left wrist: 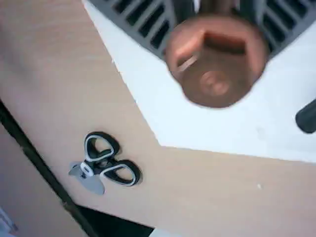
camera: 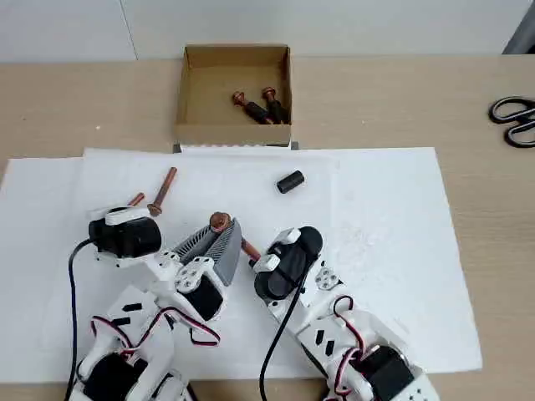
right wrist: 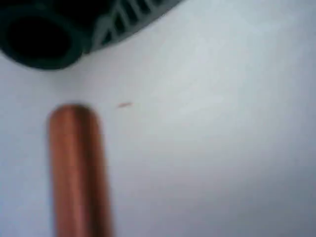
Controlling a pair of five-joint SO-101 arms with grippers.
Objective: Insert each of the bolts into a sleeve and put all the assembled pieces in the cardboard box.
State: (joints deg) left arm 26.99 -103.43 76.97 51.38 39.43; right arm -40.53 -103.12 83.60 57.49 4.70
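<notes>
The left gripper (camera: 220,235) has its jaws clamped on a copper bolt (camera: 220,221), whose shank points right toward the right gripper (camera: 262,260). The right gripper's jaws are closed on a black sleeve (right wrist: 42,34) just beside the shank's tip. A loose bolt (camera: 163,190) and a spare sleeve (camera: 290,181) lie farther off on the white paper (camera: 376,217). Two assembled pieces (camera: 261,107) rest in the cardboard box (camera: 182,88) at the far side of the surface (camera: 401,100).

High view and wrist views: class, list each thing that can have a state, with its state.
left gripper: shut on held bolt.
right gripper: shut on held sleeve; bolt not yet inside.
loose bolt: lying bare on paper.
loose sleeve: lying empty on paper.
cardboard box: open, two assembled pieces inside.
scissors: open, on table.
</notes>
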